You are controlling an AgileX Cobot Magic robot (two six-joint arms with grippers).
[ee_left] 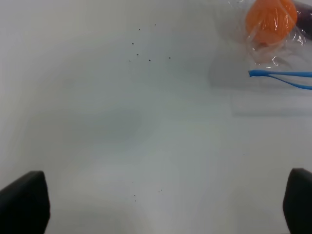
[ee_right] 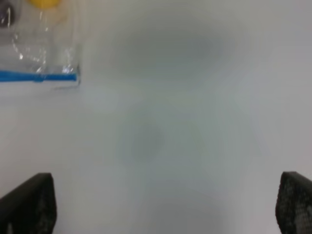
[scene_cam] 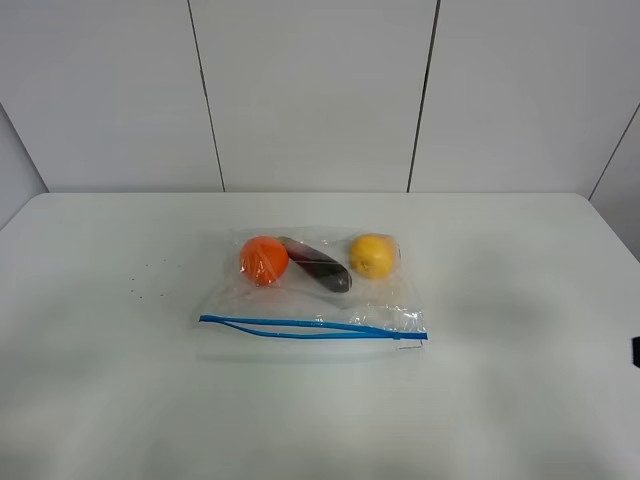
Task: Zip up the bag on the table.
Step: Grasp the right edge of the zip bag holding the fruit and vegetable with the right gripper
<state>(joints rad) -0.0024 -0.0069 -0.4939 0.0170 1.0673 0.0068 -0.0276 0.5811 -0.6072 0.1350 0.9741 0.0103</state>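
Note:
The clear plastic bag [scene_cam: 315, 285] lies flat in the middle of the white table [scene_cam: 110, 400]. Inside it are an orange fruit [scene_cam: 264, 260], a dark purple vegetable [scene_cam: 318, 266] and a yellow fruit [scene_cam: 372, 255]. Its blue zipper strip [scene_cam: 312, 328] runs along the near edge, and its two tracks stand apart over most of the length. My left gripper [ee_left: 161, 204] is open and empty over bare table, left of the bag's corner [ee_left: 280, 75]. My right gripper [ee_right: 161, 204] is open and empty, right of the bag's other corner [ee_right: 48, 75].
Several small dark specks [scene_cam: 140, 290] lie on the table left of the bag. White wall panels [scene_cam: 310, 90] stand behind the table's far edge. A small dark part [scene_cam: 636, 352] shows at the right edge of the exterior view.

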